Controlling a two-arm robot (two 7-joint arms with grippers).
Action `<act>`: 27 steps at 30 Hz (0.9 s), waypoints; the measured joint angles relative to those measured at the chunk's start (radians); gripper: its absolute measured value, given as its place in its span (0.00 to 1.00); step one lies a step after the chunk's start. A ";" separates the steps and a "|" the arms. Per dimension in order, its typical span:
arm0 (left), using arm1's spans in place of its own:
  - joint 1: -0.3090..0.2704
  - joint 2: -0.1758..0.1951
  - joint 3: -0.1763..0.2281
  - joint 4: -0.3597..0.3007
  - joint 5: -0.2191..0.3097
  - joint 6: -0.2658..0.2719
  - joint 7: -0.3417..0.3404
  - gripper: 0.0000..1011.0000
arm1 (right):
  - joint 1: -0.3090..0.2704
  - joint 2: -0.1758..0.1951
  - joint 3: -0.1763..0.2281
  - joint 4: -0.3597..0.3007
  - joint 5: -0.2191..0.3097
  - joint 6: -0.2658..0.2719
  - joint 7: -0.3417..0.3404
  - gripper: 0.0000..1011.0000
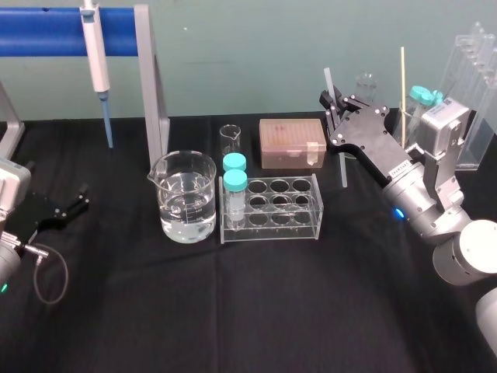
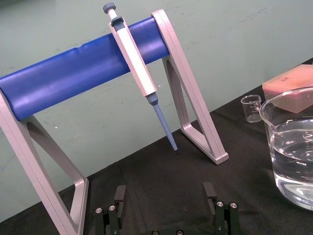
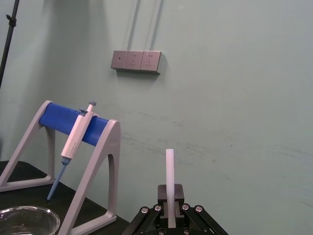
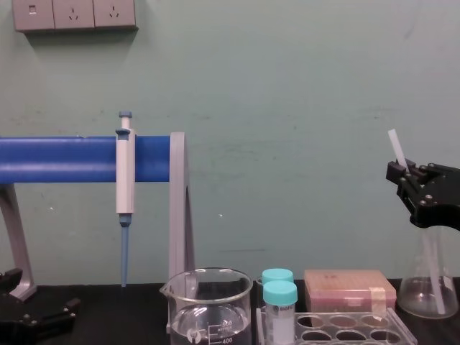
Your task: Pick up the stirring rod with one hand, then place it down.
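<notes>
Your black, jointed right gripper (image 1: 335, 105) hangs above the black worktop (image 1: 233, 311), right of the pink box (image 1: 291, 142), jaws clamped on the long, thin, translucent whitish stirring rod (image 1: 342, 167), held near upright. Your left gripper (image 1: 80, 200) rests low at left, jaws apart

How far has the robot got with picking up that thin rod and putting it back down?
The pickup looks done: the right gripper is shut on the stirring rod and holds it nearly upright. Placing it down is the step left. The left gripper sits open and idle at the left of the black table.
</notes>
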 joint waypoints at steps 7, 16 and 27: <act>0.000 0.000 0.000 0.000 0.000 0.000 0.000 0.99 | 0.000 0.000 0.000 0.000 0.000 0.000 0.000 0.07; 0.000 0.000 0.000 0.000 0.000 0.000 0.000 0.99 | 0.000 0.000 0.000 0.000 0.000 0.000 0.001 0.07; 0.000 0.000 0.000 0.000 0.000 0.000 0.000 0.99 | 0.000 0.000 0.000 0.000 0.000 0.000 0.001 0.07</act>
